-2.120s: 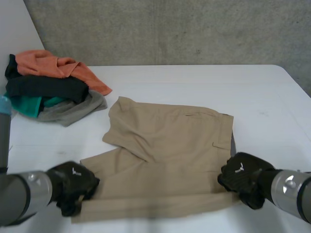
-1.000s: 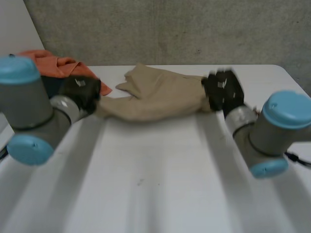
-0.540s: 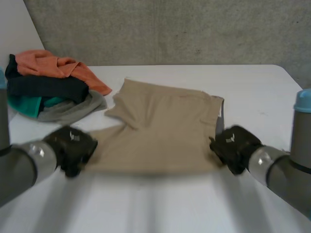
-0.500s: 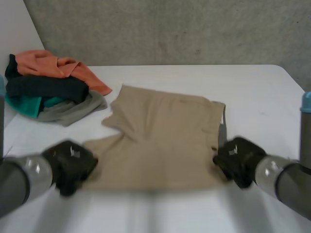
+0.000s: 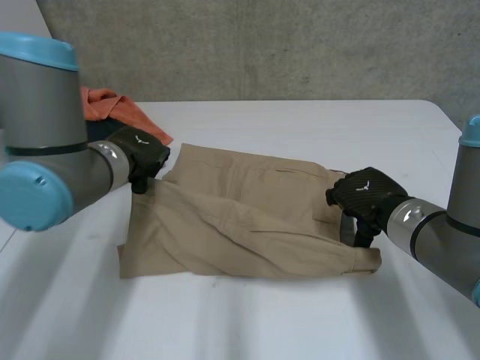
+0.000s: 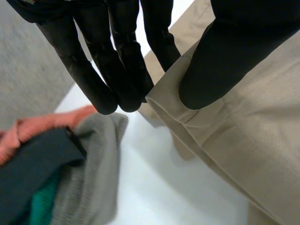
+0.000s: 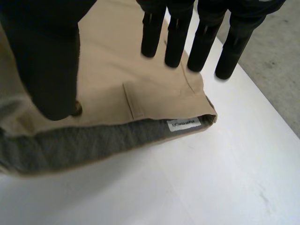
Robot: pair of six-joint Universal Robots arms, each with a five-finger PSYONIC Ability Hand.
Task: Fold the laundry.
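Tan shorts (image 5: 247,217) lie folded over on the white table (image 5: 300,322). My left hand (image 5: 141,154) is at their far left corner. In the left wrist view its thumb (image 6: 225,56) presses the tan hem (image 6: 187,112) against the fingers (image 6: 117,65) underneath, a pinch on the cloth. My right hand (image 5: 364,193) is at the shorts' right edge, by the waistband. There its fingers (image 7: 201,42) stand straight just above the cloth (image 7: 117,61), thumb apart, holding nothing. The grey waistband lining (image 7: 93,140) with a white label (image 7: 183,124) shows below them.
A laundry pile sits at the table's far left: orange cloth (image 5: 112,105), with grey (image 6: 93,178), black (image 6: 33,164) and teal pieces beside my left hand. My left arm (image 5: 45,142) rises large over that side. A concrete wall (image 5: 300,45) stands behind the table.
Both hands have carried the shorts' near edge away from me, so the shorts now lie doubled over. The right hand has opened and let go; the left still pinches its corner.
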